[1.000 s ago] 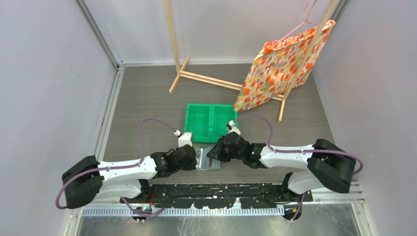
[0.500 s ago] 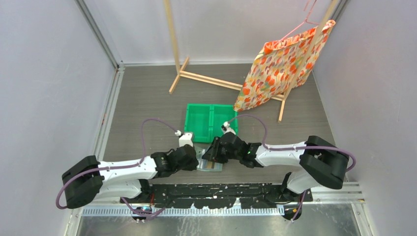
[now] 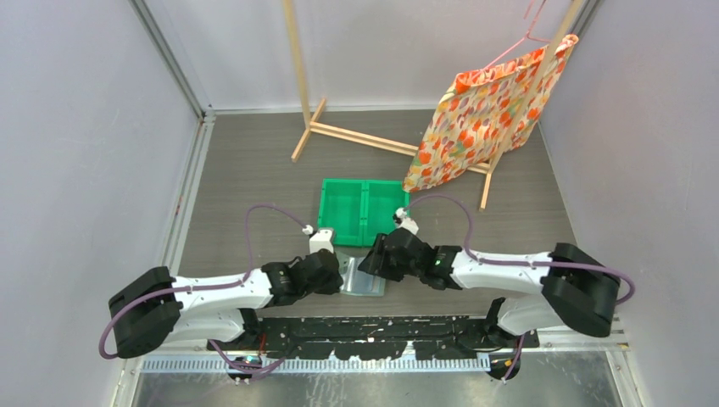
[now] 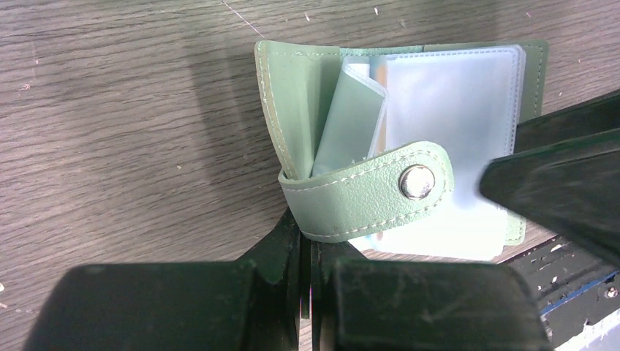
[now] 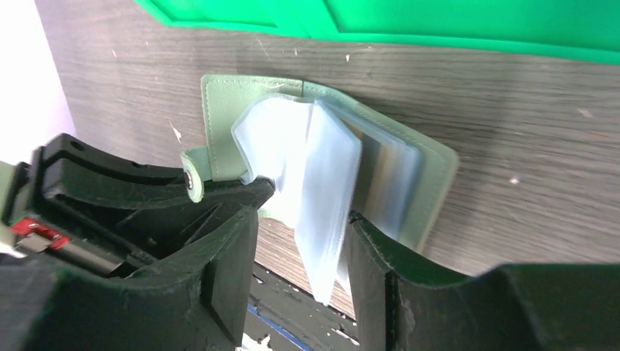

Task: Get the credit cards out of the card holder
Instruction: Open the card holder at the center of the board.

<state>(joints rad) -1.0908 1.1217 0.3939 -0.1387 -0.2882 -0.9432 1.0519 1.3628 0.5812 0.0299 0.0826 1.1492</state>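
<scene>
L gripper (image 4: pixel 307 256) is pressed together on the near edge of the card holder (image 4: pixel 300 102). It pinches the green cover right where the strap (image 4: pixel 365 197) w/ metal snap (image 4: pixel 417 181) curls over. The holder lies open on the table (image 3: pixel 254 170) betw. the two wrists, just in front of the green bin (image 3: pixel 363 210), w/ a strip of bare wood between them. R gripper (image 5: pixel 300 274) is spread, one finger either side of the clear sleeves (image 5: pixel 322 183). The sleeves fan upward betw. the fingers, closer to the one on the right of the wrist view; can't tell if that finger touches the plastic. Credit cards can't be made out for sure thru the frosted sleeves. Farther back, well apart, a wooden rack (image 3: pixel 356 136) and a floral cloth (image 3: pixel 487 114) on a hanger.
</scene>
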